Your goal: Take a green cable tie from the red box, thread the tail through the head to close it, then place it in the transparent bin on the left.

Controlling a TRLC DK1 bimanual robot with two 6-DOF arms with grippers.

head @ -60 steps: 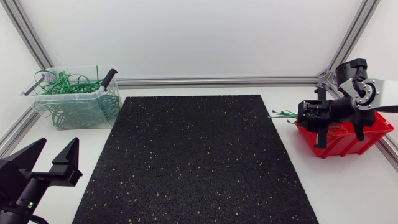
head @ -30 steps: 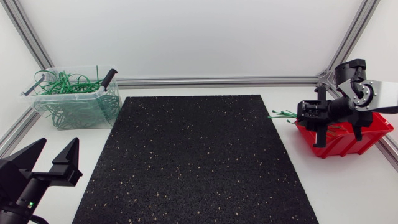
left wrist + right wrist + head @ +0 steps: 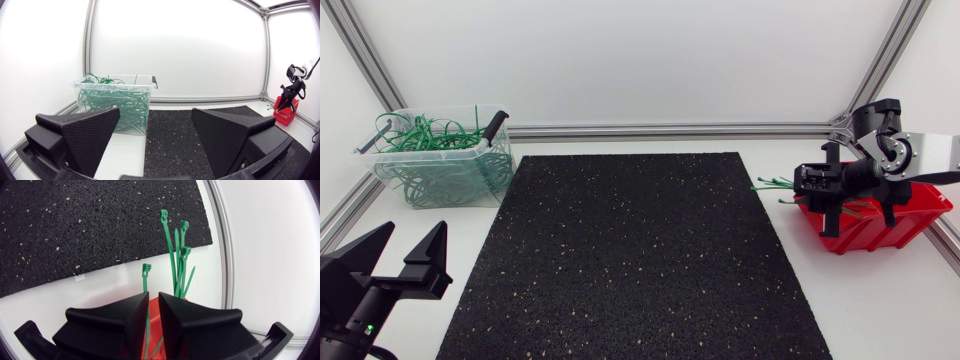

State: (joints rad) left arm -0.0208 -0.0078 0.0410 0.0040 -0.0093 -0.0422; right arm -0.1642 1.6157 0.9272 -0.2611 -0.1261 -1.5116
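The step in hand is the pick. The right claw [image 3: 154, 296] hangs over the red box [image 3: 868, 232], on the box's side toward the black mat [image 3: 630, 250]. Its two fingers stand only a narrow slit apart with red showing between them, clamped on nothing that I can see. One green cable tie [image 3: 146, 272] runs out of that slit along one finger, and its head lies on the white surface [image 3: 880, 300] just outside the box. A bunch of further ties [image 3: 179, 250] pokes over the same rim, just beside it.

To do this well, I judge the claw should take the lone tie only. It should centre the slit on the strap inside the box rim and close once both fingers face it, keeping off the bunch so no second tie rides along. A slow, straight lift out of the box suits, since the straps may tangle.

The left claw [image 3: 155, 112] is wide open and empty, far across the mat from the red box. The transparent bin [image 3: 420, 151], holding looped green ties, sits well apart from the box too.
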